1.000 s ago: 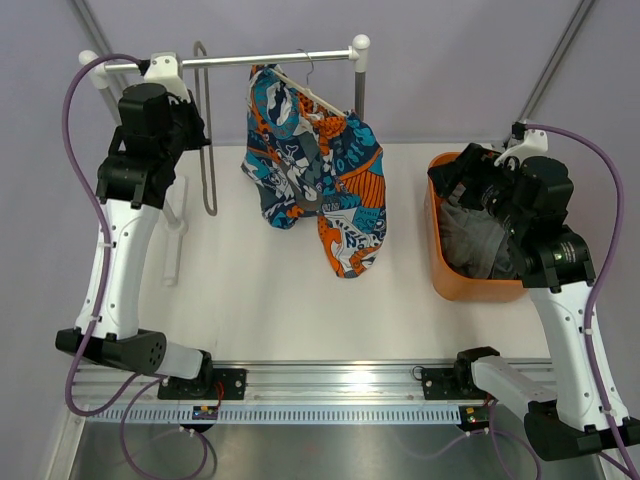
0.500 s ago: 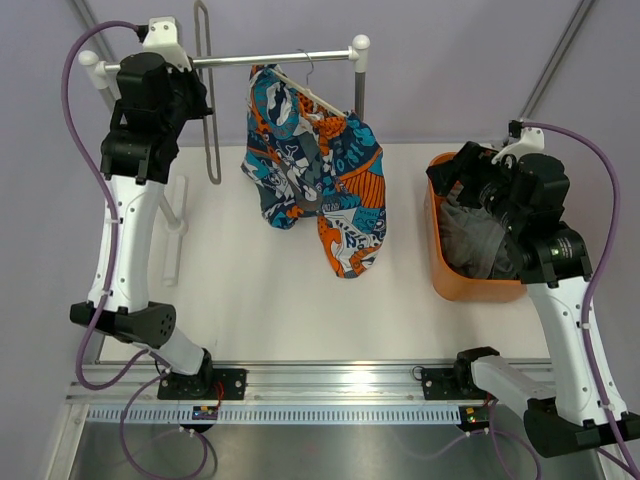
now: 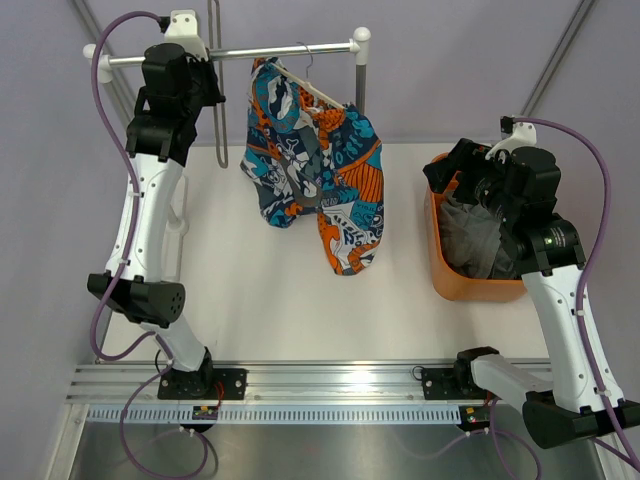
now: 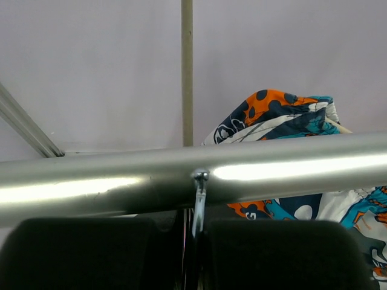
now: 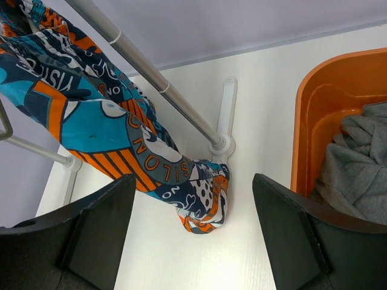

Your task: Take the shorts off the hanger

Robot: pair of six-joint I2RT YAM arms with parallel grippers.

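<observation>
The shorts (image 3: 315, 160), printed in teal, orange, white and black, hang on the cream-white hanger (image 3: 312, 93), whose wire hook (image 3: 304, 54) is over the metal rail (image 3: 270, 52). They also show in the left wrist view (image 4: 284, 112) and the right wrist view (image 5: 91, 115). My left gripper (image 3: 197, 85) is at the rail's left part, left of the shorts and apart from them. It (image 4: 196, 241) is shut on the thin metal hook of an empty hanger that touches the rail (image 4: 272, 172). My right gripper (image 3: 455, 172) is open and empty (image 5: 193, 199), right of the shorts.
An orange bin (image 3: 438, 262) holding grey cloth (image 3: 480, 240) stands on the table below my right gripper; its wall shows in the right wrist view (image 5: 305, 121). The rack's right post (image 3: 360, 80) and white foot (image 5: 227, 115) stand behind the shorts.
My left arm has risen and moved toward the rail, carrying the empty hanger with it. My right gripper has barely moved. The shorts hang as before.
</observation>
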